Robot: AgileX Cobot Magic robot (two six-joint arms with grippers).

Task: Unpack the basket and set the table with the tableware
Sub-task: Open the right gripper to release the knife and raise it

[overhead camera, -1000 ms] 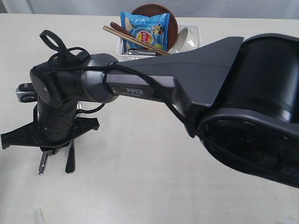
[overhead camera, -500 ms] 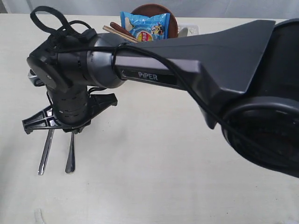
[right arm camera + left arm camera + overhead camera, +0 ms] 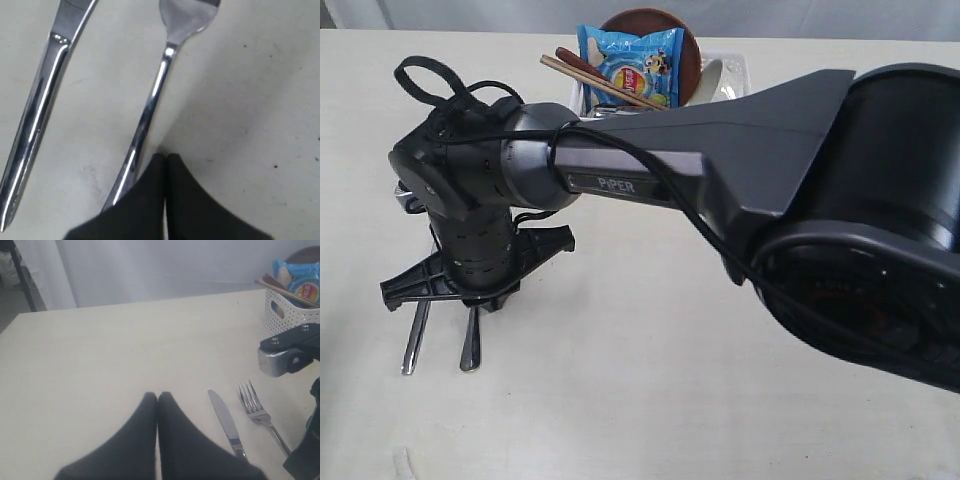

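My right gripper (image 3: 166, 157), closed and empty, is down beside the fork (image 3: 150, 105). It lies beside the knife (image 3: 415, 340) toward the table's (image 3: 620, 420) left edge. Next, pushing the fork left, nearer the knife.

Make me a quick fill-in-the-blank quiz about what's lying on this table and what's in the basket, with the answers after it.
1. The steel knife lies flat on the pale cream table right beside a steel ___.
2. The blue snack bag stands in the white perforated plastic ___.
3. The round plate behind that bag is ___ in colour.
4. The number of utensils lying on the tabletop is ___.
Missing words: fork; basket; brown; two.
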